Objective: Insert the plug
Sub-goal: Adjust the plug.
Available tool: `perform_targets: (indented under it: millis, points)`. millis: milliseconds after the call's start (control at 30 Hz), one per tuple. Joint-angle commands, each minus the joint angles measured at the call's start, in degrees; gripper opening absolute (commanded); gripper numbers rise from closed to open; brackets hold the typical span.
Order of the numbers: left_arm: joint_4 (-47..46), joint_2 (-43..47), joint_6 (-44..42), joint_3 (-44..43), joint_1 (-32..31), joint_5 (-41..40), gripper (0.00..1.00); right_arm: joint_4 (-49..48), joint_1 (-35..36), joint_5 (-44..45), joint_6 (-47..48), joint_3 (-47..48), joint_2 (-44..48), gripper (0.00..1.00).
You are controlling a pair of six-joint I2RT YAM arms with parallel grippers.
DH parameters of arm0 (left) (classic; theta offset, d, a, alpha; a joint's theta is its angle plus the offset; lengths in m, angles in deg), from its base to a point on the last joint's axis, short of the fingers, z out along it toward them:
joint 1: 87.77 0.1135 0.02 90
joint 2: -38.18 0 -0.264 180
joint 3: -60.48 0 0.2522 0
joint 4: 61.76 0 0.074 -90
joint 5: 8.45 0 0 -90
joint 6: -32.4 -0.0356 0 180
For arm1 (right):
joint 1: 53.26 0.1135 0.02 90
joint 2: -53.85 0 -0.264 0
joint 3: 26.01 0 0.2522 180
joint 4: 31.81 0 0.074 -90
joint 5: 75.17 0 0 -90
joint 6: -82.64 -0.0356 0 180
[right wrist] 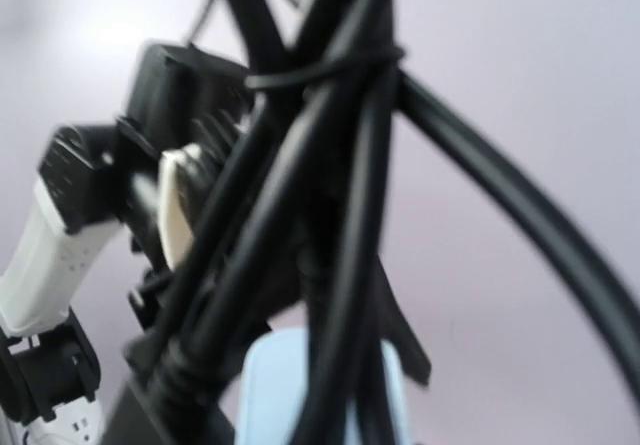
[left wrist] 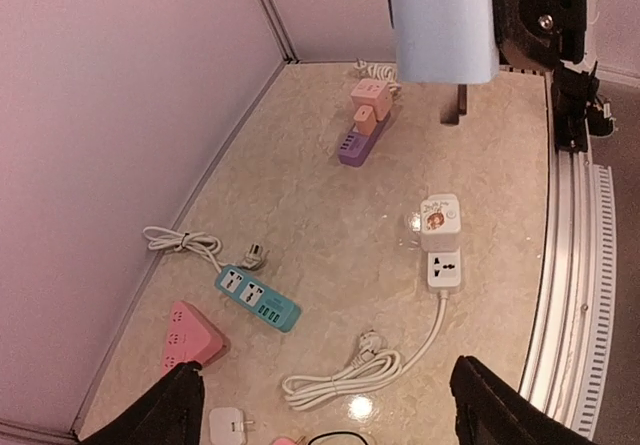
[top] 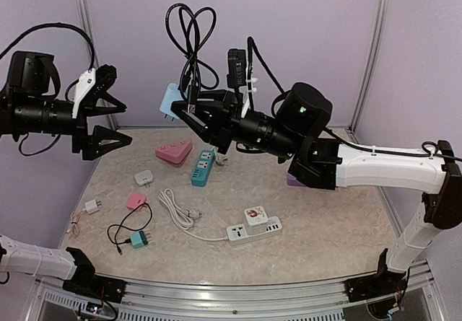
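Evidently the blue plug is not inserted yet: the right gripper (top: pixel 190 119) is clamped on the blue plug (top: pixel 171 102), held in the air well above the teal strip (top: pixel 203 167), while the left gripper (top: pixel 126 122) hangs with jaws apart.

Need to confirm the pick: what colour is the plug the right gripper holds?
The plug is light blue; best seen in the left wrist view.
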Motion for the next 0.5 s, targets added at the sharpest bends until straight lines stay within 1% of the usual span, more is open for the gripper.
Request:
perform_targets:
  millis: [0,33,67,100,167,233,267,333,400,467]
  points:
    - [-14.66,6.05,1.8,7.24,-4.56,5.02,0.74,-9.44,2.36,-0.55,7.72,0.62,-0.84,0.0]
    - [-18.5,7.61,1.3,9.3,-6.36,5.94,0.69,-10.74,2.73,-1.24,7.85,0.65,-0.96,0.0]
    - [-20.41,9.45,0.65,9.93,-8.12,7.1,0.66,-11.56,2.9,-1.71,8.05,0.65,-1.02,0.0]
    - [-20.37,9.58,0.49,9.02,-9.82,7.74,0.66,-11.96,3.07,-2.2,8.38,0.75,-0.99,0.0]
    - [-20.18,6.86,2.25,6.77,-11.78,8.27,0.71,-11.8,3.56,-2.62,9.43,1.0,-1.06,0.0]
    - [-23.31,5.07,4.58,6.38,-12.1,9.14,0.75,-10.34,3.9,-3.43,10.74,1.35,-0.99,0.0]
    - [-25.22,4.73,5.66,6.38,-12.19,9.46,0.76,-9.45,3.9,-3.81,11.26,1.48,-0.94,0.0]
    - [-27.45,3.78,6.96,5.57,-12.35,10.66,0.75,-8.53,4.03,-4.13,11.85,1.46,-0.63,0.0]
    - [-28.36,2.7,8.29,4.91,-12.94,10.77,0.72,-8.34,4.19,-4.23,12.32,1.11,-0.25,0.0]
    - [-28.5,1.68,9.19,5.14,-13.91,8.06,0.69,-8.46,4.2,-4.75,12.63,1.1,-0.24,0.0]
